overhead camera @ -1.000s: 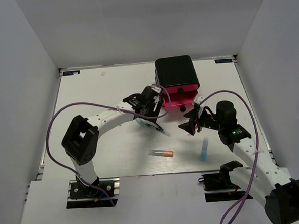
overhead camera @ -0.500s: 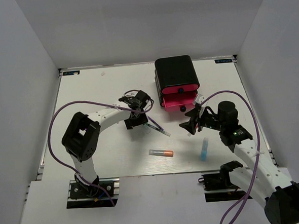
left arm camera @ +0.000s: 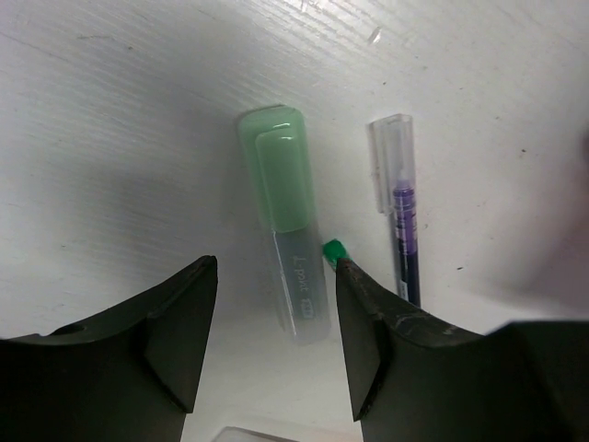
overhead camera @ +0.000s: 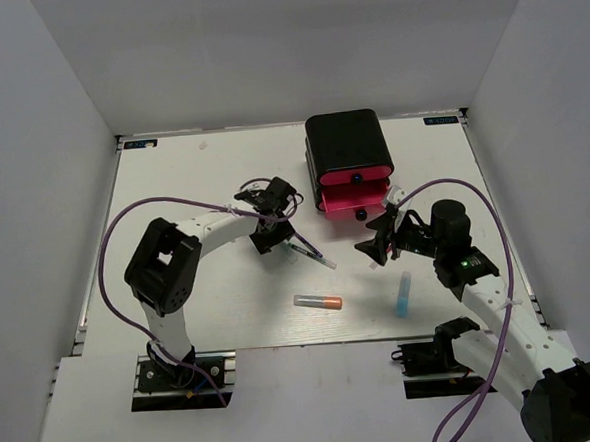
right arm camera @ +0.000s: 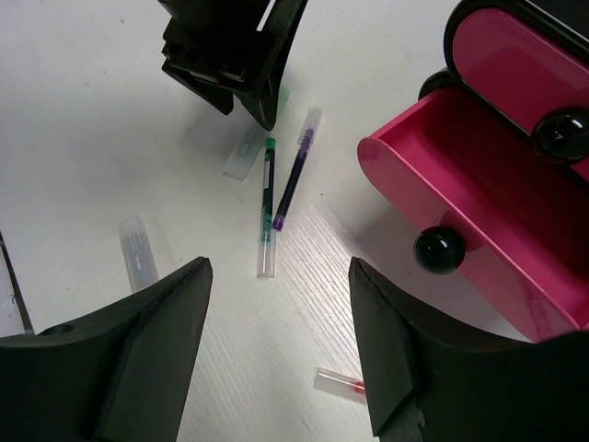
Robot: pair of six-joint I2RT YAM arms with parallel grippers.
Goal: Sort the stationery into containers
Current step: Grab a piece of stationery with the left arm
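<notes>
Two fingers [left arm camera: 175, 341] astride green marker [left arm camera: 287, 230]

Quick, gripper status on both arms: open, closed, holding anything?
Left gripper: open, empty, with the green marker lying in the gap between its fingers.
Right gripper: open, empty, near the open pink drawer.

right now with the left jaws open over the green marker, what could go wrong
1. The green pen tip lies beside the green marker, close to one of the open left jaws. Closing may pinch both, or knock the purple pen away.
2. The open pink drawer juts out near the open right jaws, so a careless swing there could bump it.
</notes>
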